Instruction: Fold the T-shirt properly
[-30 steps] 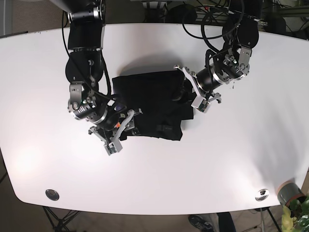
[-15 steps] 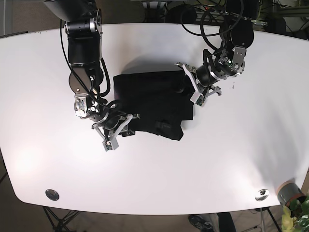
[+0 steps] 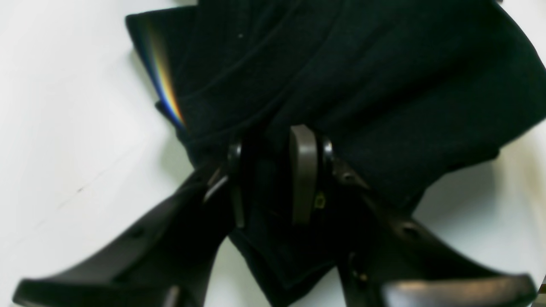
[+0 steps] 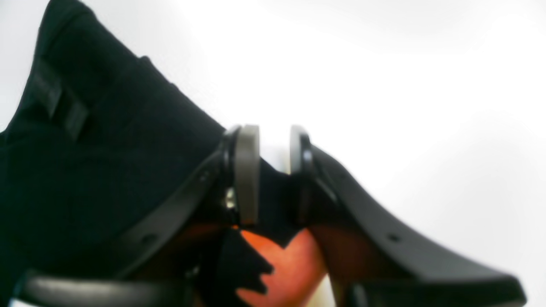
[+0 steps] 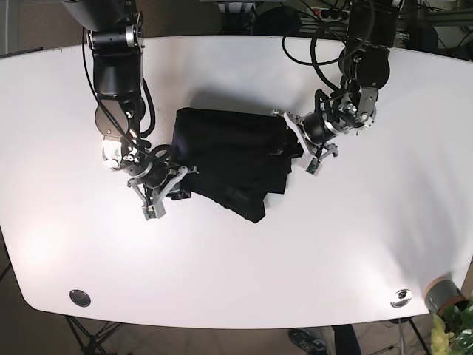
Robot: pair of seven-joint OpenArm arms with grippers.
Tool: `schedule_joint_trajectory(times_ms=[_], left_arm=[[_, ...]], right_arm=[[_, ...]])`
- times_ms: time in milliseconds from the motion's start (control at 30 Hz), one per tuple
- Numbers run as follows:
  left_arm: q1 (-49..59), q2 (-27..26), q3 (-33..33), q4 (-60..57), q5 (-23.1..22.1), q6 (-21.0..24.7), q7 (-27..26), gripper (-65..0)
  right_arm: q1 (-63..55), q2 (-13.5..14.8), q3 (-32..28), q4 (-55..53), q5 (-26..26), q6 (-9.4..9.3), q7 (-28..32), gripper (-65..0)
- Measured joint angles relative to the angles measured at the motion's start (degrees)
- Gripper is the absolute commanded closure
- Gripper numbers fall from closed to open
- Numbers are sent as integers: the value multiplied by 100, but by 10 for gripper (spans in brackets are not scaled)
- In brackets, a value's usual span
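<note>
1. T-shirt [image 5: 229, 159], black, is bunched mid-table [image 5: 310, 259], its edges uneven and a lower corner hanging toward the near side.
2. Left gripper [image 3: 273, 170] is seen nearly closed, dark cloth pinched between its pads at the shirt's right-hand edge in the base view.
3. Right gripper [image 4: 268, 170] is seen narrowed onto a thin fold of cloth at the opposite edge.
4. White surface is left bare all around the shirt.
5. A metal disc [image 5: 80, 297] is noted near the front edge.
</note>
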Motion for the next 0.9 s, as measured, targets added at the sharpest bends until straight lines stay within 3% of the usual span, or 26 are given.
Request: schedule_joint_trajectory(times_ms=[100, 267, 400, 633, 900], left_arm=[[-245, 0, 13, -181, 4, -26, 70, -126], [-1060, -42, 350, -1036, -66, -61, -24, -126], [-1582, -22, 654, -1668, -46, -46, -46, -126], [-2199, -11, 1150, -2538, -39, -50, -688, -125], [-2485, -4, 1215, -2835, 129, -22, -949, -122]], right_arm=[[-76, 46, 0, 33, 11, 2, 26, -109], [-317, 76, 39, 227, -24, 238, 98, -109], [-654, 157, 39, 610, 4, 269, 90, -109], [-1060, 164, 24, 1134, -63, 245, 46, -109], [-1644, 120, -90, 1755, 17, 240, -24, -109]])
